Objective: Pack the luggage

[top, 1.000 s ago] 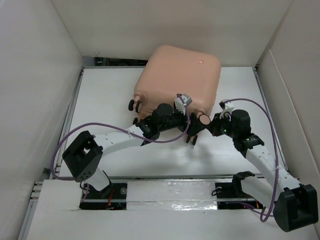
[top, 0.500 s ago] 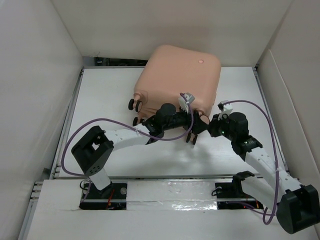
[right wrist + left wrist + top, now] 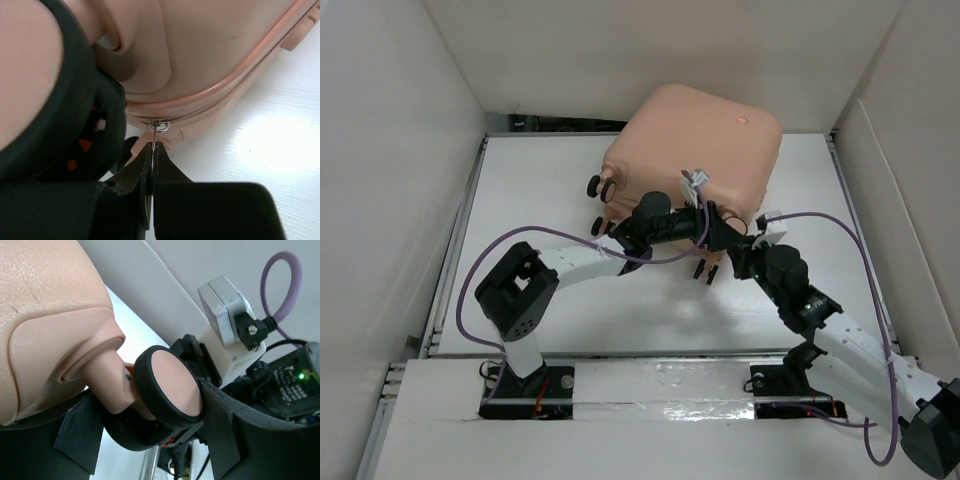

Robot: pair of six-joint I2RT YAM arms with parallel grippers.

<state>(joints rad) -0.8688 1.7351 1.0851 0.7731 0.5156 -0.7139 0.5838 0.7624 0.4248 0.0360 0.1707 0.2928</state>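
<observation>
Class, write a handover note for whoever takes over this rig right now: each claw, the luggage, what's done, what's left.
Left claw: jaws apart around a wheel, grip unconfirmed.
Right claw: shut on the zipper pull at the near seam.
The luggage sits on the far side of the table, shell closed.
Done: lid down, pull pinched.
To do: probably draw the zipper round; how far it is zipped is unclear.

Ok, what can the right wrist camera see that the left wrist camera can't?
Only the right wrist view shows the zipper pull, pinched in the shut right gripper. Only the left wrist view shows the other arm's camera box and purple cable. Both show the peach luggage and a black-rimmed wheel.
</observation>
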